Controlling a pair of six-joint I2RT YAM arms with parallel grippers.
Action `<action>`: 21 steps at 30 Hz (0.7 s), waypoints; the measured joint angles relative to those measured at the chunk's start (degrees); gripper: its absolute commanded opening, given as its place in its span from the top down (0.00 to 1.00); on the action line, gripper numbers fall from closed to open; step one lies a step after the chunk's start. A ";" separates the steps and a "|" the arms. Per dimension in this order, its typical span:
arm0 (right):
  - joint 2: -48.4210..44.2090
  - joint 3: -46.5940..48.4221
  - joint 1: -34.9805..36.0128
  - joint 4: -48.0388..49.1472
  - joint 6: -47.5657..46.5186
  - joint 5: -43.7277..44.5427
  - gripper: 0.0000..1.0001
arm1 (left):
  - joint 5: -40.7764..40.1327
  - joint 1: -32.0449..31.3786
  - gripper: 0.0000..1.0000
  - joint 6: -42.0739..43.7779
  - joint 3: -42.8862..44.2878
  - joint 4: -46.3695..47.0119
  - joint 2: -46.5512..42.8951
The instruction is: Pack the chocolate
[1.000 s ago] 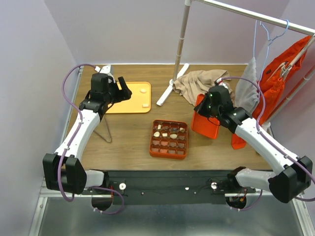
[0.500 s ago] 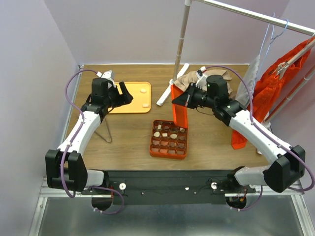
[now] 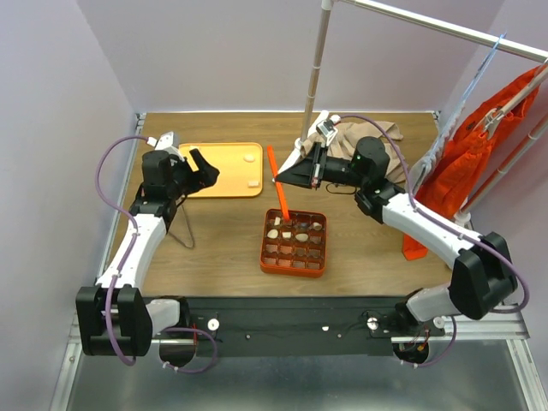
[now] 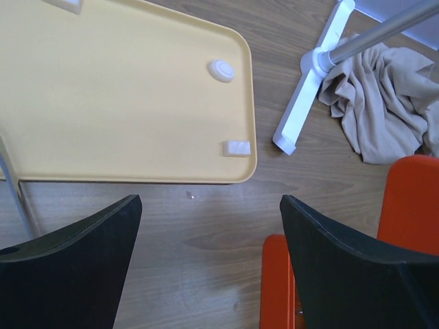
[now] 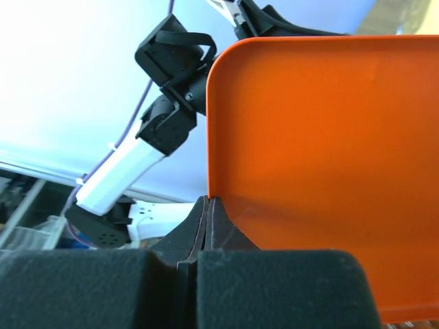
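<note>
Top external: two white chocolates (image 3: 249, 157) sit at the right edge of the yellow tray (image 3: 235, 184), just right of the left gripper (image 3: 204, 164), spread wide and nearer; the right gripper (image 3: 289, 179) clamps what looks like an orange lid (image 3: 282, 205).

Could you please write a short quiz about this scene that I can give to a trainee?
1. True or false: the left end effector is shut.
2. What does the right end effector grip? A) a cloth B) a flat orange lid C) a hanger
3. Fill in: in the overhead view, the cream chocolates in the gridded box lie in its ___ rows (top or bottom).
Key: 1 false, it stands open and empty; 2 B; 3 top.
</note>
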 measured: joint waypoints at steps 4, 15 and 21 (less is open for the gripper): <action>3.34 -0.50 1.46 6.86 5.22 0.00 0.99 | -1.18 1.29 0.08 -1.05 0.22 -0.85 -0.09; 14.45 -6.86 4.33 33.31 24.55 0.31 0.99 | -4.20 5.03 0.08 -4.79 0.20 -1.73 -2.10; 18.67 -10.78 4.68 44.74 33.22 1.42 0.99 | -4.09 5.03 0.08 -4.96 0.17 -1.70 -2.10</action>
